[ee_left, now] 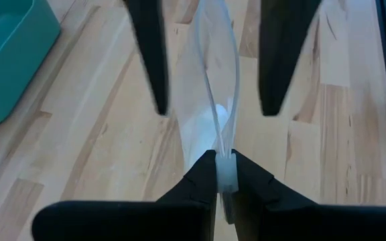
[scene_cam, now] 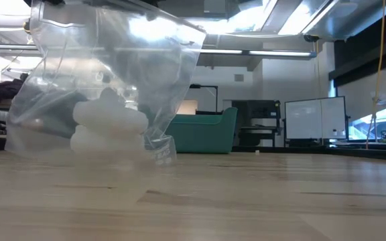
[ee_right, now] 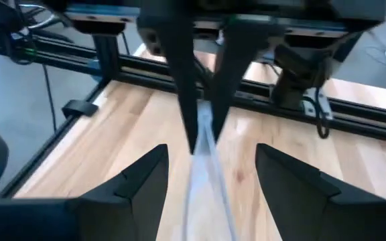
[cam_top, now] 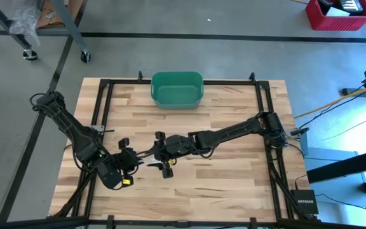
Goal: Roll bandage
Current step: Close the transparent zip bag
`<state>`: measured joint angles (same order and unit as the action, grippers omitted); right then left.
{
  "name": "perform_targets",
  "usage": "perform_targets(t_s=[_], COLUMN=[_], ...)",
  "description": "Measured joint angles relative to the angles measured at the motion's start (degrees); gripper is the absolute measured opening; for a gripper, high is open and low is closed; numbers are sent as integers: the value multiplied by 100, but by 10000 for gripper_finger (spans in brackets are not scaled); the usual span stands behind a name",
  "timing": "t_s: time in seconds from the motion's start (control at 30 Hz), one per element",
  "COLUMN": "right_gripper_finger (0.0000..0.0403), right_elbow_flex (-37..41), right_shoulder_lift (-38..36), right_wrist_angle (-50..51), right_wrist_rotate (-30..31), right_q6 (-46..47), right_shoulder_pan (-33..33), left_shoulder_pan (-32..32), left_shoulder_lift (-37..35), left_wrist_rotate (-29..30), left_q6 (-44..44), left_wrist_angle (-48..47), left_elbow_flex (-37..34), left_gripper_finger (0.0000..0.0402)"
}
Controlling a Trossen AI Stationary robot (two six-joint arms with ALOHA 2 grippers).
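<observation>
On the table (cam_top: 234, 172): one plastic bag (scene_cam: 106, 87), one green bin (cam_top: 177, 89).

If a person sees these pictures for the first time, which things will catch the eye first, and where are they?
First comes the clear plastic bag, lifted above the wooden table near its front middle, with white rolls inside. The left gripper is shut on the bag's edge, while the right gripper faces it, open, with the film running between its fingers. Behind them, a green bin stands at the table's far edge.
</observation>
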<state>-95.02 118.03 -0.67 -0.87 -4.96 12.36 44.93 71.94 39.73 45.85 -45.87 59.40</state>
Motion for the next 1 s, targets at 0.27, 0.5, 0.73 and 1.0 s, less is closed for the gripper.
perform_targets(t_s=[0.27,0.5,0.73,1.0], right_gripper_finger=[201,30,8,5], right_elbow_flex=[-2,-2,-2,-2], right_shoulder_lift=[-4,-4,-34,-54], right_wrist_angle=[320,375,403,380], right_wrist_rotate=[-103,288,475,482], right_q6=[-8,-209,-288,-255], right_shoulder_pan=[-2,-12,0,-2], left_shoulder_pan=[11,11,76,1053], left_shoulder_lift=[0,0,-251,-402], left_wrist_rotate=[-16,-16,-319,1417], left_q6=[15,267,632,1597], left_wrist_angle=[0,-11,-72,-439], left_elbow_flex=[0,0,14,-390], left_gripper_finger=[21,22,75,106])
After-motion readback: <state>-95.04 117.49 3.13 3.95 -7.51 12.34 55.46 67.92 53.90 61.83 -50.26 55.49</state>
